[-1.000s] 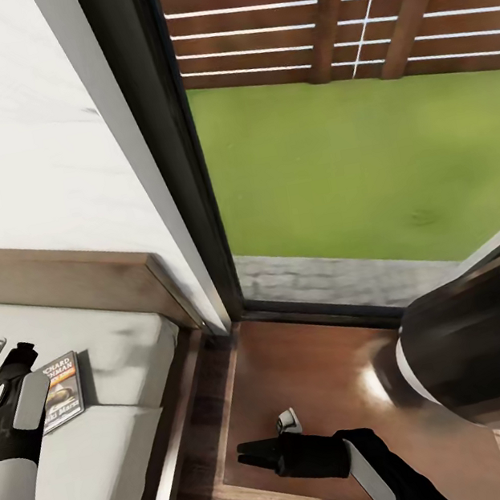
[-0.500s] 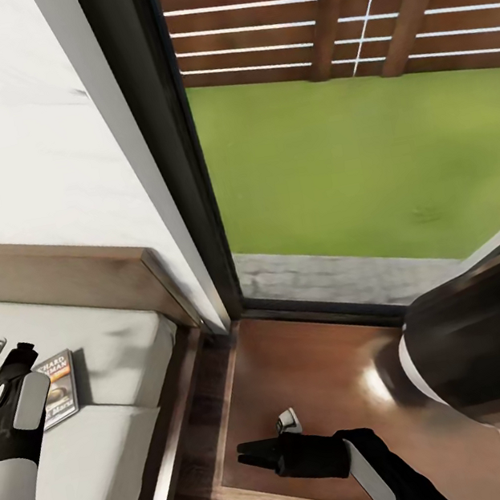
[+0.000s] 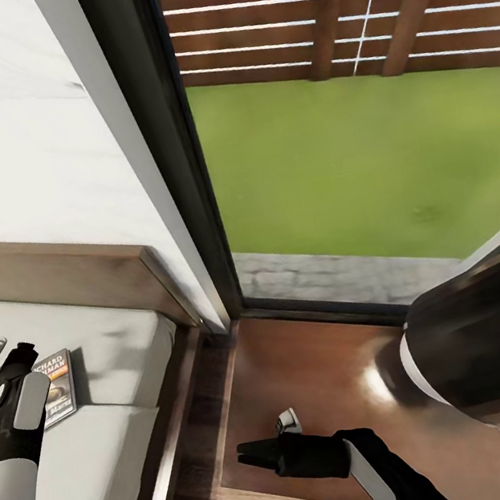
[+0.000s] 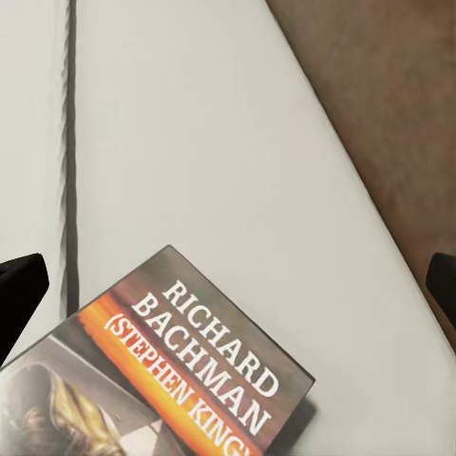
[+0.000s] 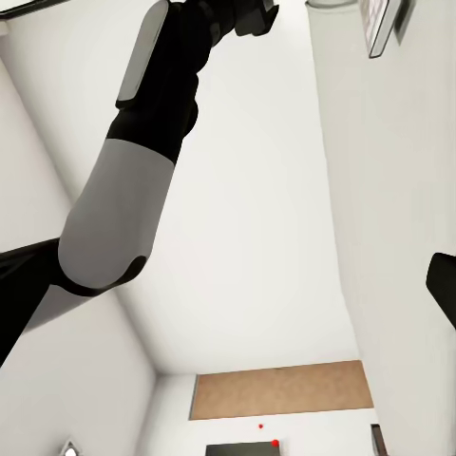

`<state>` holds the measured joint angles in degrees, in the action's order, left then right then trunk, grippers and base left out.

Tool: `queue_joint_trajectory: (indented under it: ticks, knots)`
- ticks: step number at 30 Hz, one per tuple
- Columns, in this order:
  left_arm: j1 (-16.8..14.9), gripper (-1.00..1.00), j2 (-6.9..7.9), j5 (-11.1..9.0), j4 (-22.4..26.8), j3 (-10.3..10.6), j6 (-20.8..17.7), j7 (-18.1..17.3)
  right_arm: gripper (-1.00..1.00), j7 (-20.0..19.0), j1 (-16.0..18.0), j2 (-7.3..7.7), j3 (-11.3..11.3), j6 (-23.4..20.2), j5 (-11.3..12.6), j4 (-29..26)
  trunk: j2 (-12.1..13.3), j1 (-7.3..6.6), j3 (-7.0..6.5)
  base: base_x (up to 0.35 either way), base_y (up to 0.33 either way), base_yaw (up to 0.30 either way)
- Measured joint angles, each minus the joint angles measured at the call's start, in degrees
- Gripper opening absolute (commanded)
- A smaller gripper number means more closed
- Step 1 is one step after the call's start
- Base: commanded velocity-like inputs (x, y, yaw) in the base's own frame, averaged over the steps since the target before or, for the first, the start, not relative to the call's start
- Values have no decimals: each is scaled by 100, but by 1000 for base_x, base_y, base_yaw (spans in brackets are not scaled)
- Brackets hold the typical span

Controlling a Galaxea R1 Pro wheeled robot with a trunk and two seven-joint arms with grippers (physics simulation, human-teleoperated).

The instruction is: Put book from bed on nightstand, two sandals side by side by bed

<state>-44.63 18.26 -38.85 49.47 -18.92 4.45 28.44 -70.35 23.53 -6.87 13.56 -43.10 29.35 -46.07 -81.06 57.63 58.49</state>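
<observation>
The book [image 3: 57, 386], its dark cover lettered "RICHARD BACHMAN" over an orange band, lies flat on the pale mattress of the bed [image 3: 98, 365], near the headboard. My left gripper [image 3: 5, 368] hovers just left of it. In the left wrist view the book [image 4: 180, 380] lies below the open left gripper [image 4: 228, 290], whose black fingertips [image 4: 19, 294] stand far apart at the picture's edges. The right gripper [image 3: 253, 454] is open and empty, low over the near edge of the nightstand [image 3: 303, 371]. The sandals are out of view.
A black-shaded lamp [image 3: 485, 341] stands on the glossy nightstand top, close to my right arm. Behind the nightstand a dark-framed window [image 3: 180, 172] looks onto grass and a wooden fence. The brown headboard [image 3: 59, 274] meets the white wall. A narrow gap separates bed frame and nightstand.
The head view has shifted slightly, so the book and headboard sit a little differently in the picture. Both arms hold the same pose.
</observation>
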Motion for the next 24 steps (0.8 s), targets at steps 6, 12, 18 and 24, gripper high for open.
queue_joint_trajectory:
  ticks: [6,12,18,24]
  knots:
    - [0,100,0,0,0,-1,0,-3,100,0,0,5,42,8,-6,-50,0,0,0,0,0,0]
    - [0,100,0,0,0,-6,0,0,100,46,0,9,202,14,-50,-349,0,0,0,0,0,0]
    - [0,100,0,3,5,-7,-1,0,100,69,2,17,235,-44,-69,-1257,0,0,-1,0,0,0]
    - [0,100,0,0,7,-3,-7,0,100,70,0,19,240,-60,-369,-1866,0,0,0,0,0,0]
